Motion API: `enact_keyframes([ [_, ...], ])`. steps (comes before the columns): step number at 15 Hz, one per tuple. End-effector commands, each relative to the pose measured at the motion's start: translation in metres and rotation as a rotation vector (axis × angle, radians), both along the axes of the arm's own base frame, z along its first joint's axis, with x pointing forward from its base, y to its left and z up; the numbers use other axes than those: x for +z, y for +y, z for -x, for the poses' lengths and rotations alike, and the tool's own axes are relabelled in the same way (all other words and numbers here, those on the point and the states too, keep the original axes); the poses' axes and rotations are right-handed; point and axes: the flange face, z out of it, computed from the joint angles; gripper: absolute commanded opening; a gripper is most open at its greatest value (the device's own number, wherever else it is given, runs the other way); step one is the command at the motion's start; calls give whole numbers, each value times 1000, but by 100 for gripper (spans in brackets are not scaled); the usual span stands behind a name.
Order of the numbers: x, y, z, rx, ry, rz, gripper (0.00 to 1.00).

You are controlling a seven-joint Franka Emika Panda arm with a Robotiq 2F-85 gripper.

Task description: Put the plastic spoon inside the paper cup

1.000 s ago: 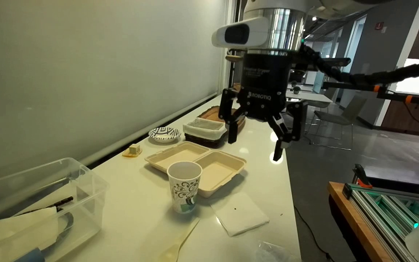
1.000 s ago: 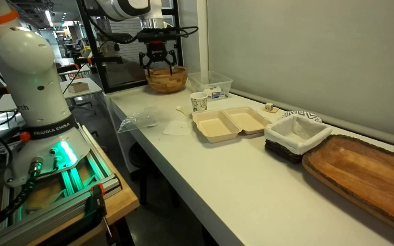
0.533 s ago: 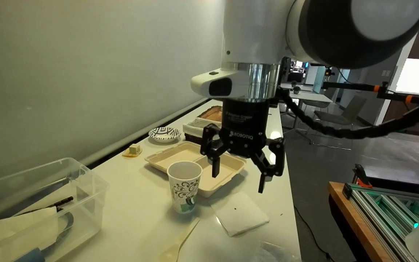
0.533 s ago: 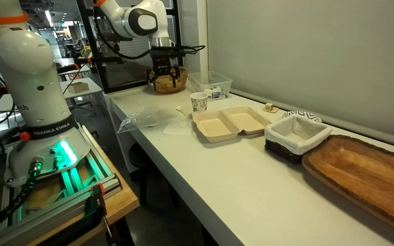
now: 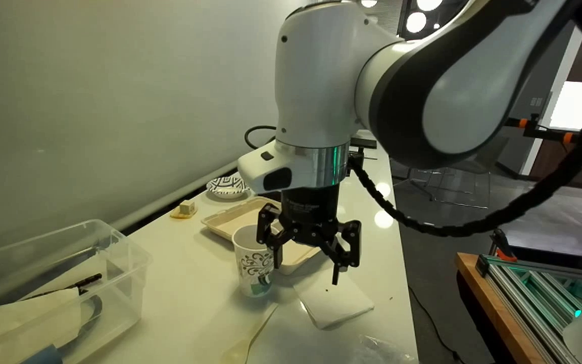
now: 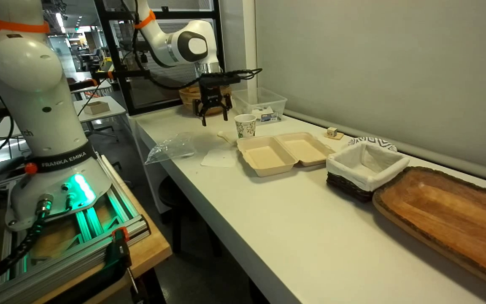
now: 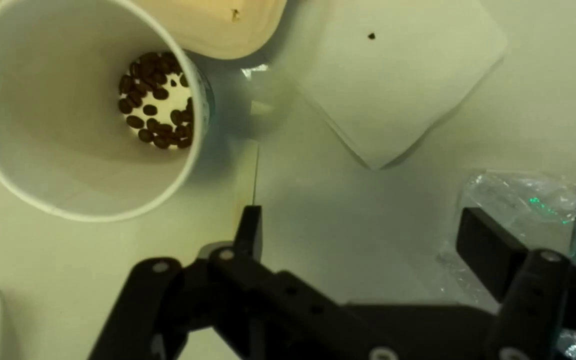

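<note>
Seemingly aiming for the plastic spoon (image 7: pixel 245 175), lying on the desk (image 6: pixel 268 211) just beside the upright paper cup (image 5: pixel 253 265).
Hovering with the end effector (image 5: pixel 306 272) spread and empty, probably for straddling the spoon; perhaps relying on beans (image 7: pixel 150 109) for weighting the cup; having less room by the cup than toward the plastic wrapper (image 6: pixel 173 146) at the desk's edge.

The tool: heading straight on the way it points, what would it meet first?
Probably the tabletop, between the plastic spoon and the crinkled transparent plastic; depth is unclear, so the tool might brush either.
</note>
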Motion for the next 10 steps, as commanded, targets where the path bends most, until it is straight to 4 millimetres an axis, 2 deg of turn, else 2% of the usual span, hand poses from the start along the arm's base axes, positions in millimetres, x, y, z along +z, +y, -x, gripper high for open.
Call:
enact_keyframes([
  [1,-26,1,-21,52,19,20,100],
  [5,-48,12,-36,82,20,28,100],
  [10,-68,13,-49,91,-11,37,100],
])
